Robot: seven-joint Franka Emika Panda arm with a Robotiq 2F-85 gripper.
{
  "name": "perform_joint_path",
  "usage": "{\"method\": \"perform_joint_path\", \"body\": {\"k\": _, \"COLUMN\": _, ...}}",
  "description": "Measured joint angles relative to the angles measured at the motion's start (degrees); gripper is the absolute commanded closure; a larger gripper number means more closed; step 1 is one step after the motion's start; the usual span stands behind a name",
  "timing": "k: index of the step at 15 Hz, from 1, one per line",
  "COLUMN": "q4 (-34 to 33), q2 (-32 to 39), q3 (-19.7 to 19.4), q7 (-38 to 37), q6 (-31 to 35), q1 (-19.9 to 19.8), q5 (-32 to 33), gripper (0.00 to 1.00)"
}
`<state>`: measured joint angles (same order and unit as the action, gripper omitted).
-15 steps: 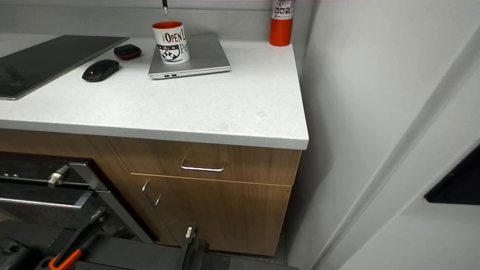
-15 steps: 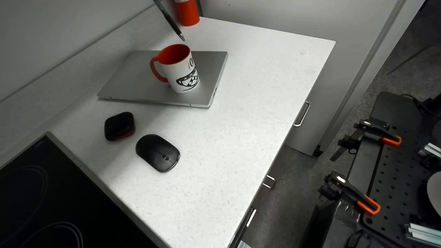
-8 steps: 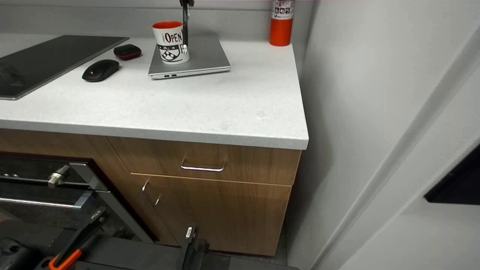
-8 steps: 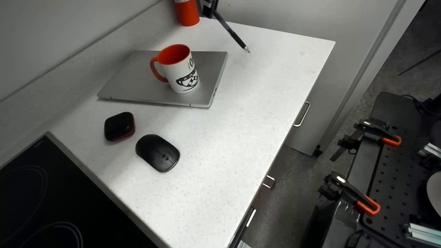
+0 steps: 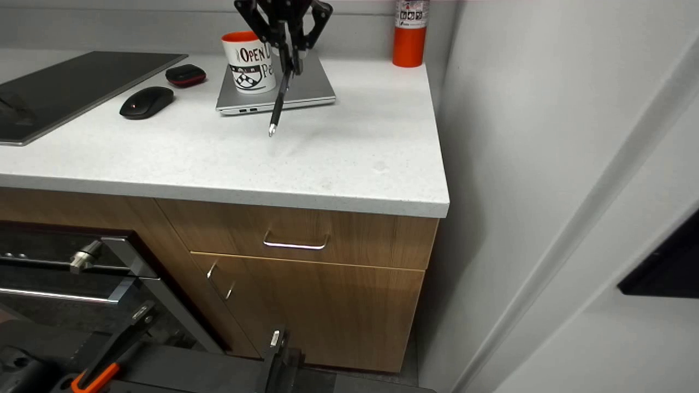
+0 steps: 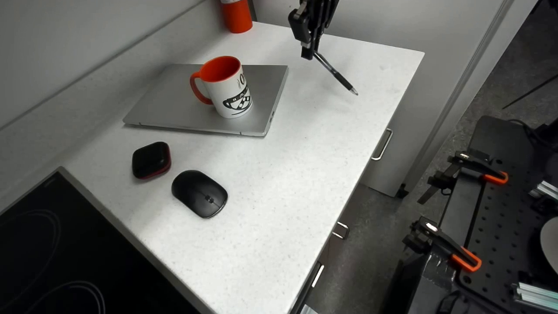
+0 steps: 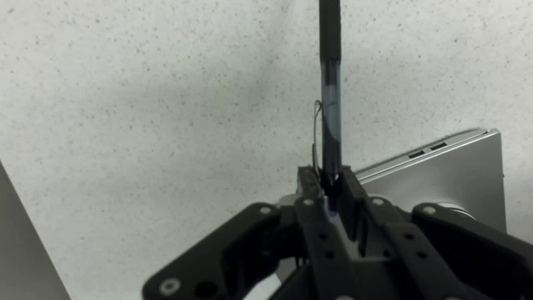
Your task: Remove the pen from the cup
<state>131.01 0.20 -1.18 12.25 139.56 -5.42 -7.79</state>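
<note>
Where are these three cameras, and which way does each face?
Exterior view: apparently high in front of the drawer, looking down across the counter; the pincer holds the pen at the top.
Exterior view: apparently high near the stovetop, looking along the counter towards the red canister; the pincer hangs at the top.
Wrist view: behind the pincer, facing past it to the counter and laptop; the pincer fills the lower middle.
Both exterior views share the mug on the laptop.

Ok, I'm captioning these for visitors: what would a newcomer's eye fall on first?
Probably the white mug with its red inside, standing on the closed laptop. Next, the black claw gripping a slanted pen, tip down, over the white counter. Then perhaps the red canister in the back corner.
</note>
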Motion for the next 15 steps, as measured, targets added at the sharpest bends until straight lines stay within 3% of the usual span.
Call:
{"method": "perform_joint_path", "body": {"k": 6, "q4": 0.05, "q2": 6.22, "q3": -1.59, "q7": -2.38, "q6": 5.24, "q1": -0.08, "q5": -0.94, "gripper": 0.98}}
{"method": "perform_joint_path", "body": {"k": 7, "q4": 0.05, "q2": 7.10, "q3": -1.65, "q7": -2.65, "q6": 6.14, "q1": -0.13, "q5": -1.33, "gripper": 0.69}}
{"method": "perform_joint_path", "body": {"k": 8, "q4": 0.04, "q2": 7.86, "q3": -1.66, "q7": -2.80, "q6": 6.97, "q1": -0.19, "q5": -1.87, "gripper": 0.68}}
{"method": "perform_joint_path", "body": {"k": 15, "q4": -0.05, "q2": 9.98, "q3": -1.66, "q7": -3.78, "q6": 10.96, "q1": -0.35, "q5": -4.64, "gripper": 0.09}}
